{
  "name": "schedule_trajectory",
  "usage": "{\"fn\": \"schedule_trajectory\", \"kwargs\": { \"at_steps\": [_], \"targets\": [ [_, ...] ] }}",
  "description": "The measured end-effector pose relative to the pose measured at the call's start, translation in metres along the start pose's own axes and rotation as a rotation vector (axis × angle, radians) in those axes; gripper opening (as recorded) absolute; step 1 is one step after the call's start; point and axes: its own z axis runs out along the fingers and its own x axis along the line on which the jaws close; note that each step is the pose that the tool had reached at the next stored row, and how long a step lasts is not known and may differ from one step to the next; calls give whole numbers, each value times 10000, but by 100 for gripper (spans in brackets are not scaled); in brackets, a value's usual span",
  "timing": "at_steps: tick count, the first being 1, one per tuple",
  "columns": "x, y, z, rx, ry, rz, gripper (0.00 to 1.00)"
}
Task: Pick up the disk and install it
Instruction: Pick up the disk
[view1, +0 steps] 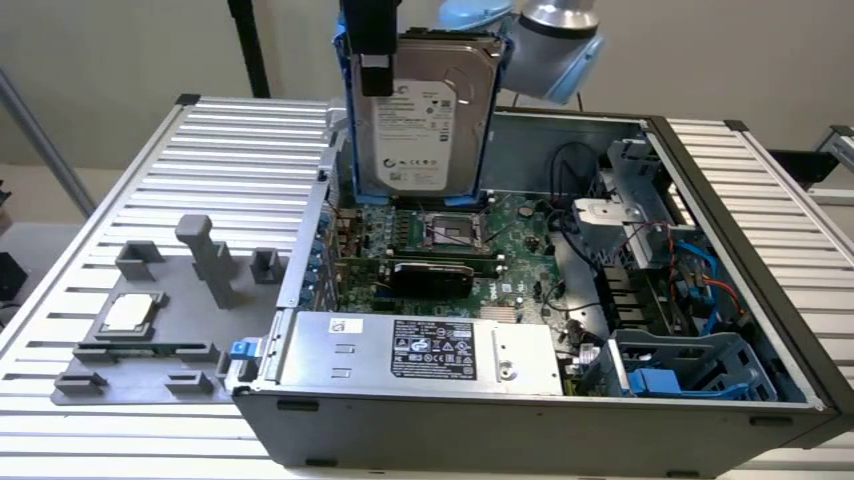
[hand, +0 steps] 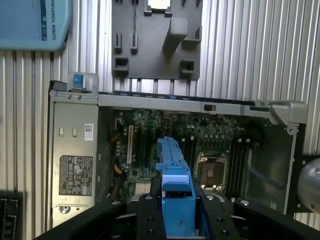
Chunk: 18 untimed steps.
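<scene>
My gripper has its jaws closed on the disk, and I grip it by its bright blue frame. One black finger lies across the side with the white label. The disk hangs upright in the air above the open computer case and touches no part of it.

In the exterior view the disk is at 12 o'clock from the motherboard. The processor socket appears just at 6 o'clock from its lower edge. The power-supply box is further at 6 o'clock. The blue drive cage is at 4 o'clock, well apart from the disk. At 8 o'clock, outside the case on the ribbed table, the grey fixture tray carries the processor chip.
</scene>
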Motion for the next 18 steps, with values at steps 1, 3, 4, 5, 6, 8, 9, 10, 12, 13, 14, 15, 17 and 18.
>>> {"fn": "schedule_trajectory", "kwargs": {
  "at_steps": [1,3,4,5,6,8,9,10,12,13,14,15,17,18],
  "targets": [
    [20,-33,-1,15,-2,-2,0],
    [60,-97,-2,45,-5,-3,0],
    [82,-131,-3,59,-6,-4,0],
    [103,-164,-4,73,-7,-7,0],
    [123,-195,-4,86,-8,-7,0],
    [165,-261,-6,112,-10,-9,0],
    [185,-292,-6,125,-10,-11,0],
    [206,-324,-7,138,-11,-12,0],
    [249,-391,-8,162,-12,-14,0],
    [270,-423,-8,172,-12,-15,0],
    [290,-456,-9,183,-12,-16,0],
    [311,-488,-9,193,-13,-16,0],
    [352,-554,-9,210,-13,-19,0],
    [373,-588,-9,218,-13,-20,0]
  ]
}}
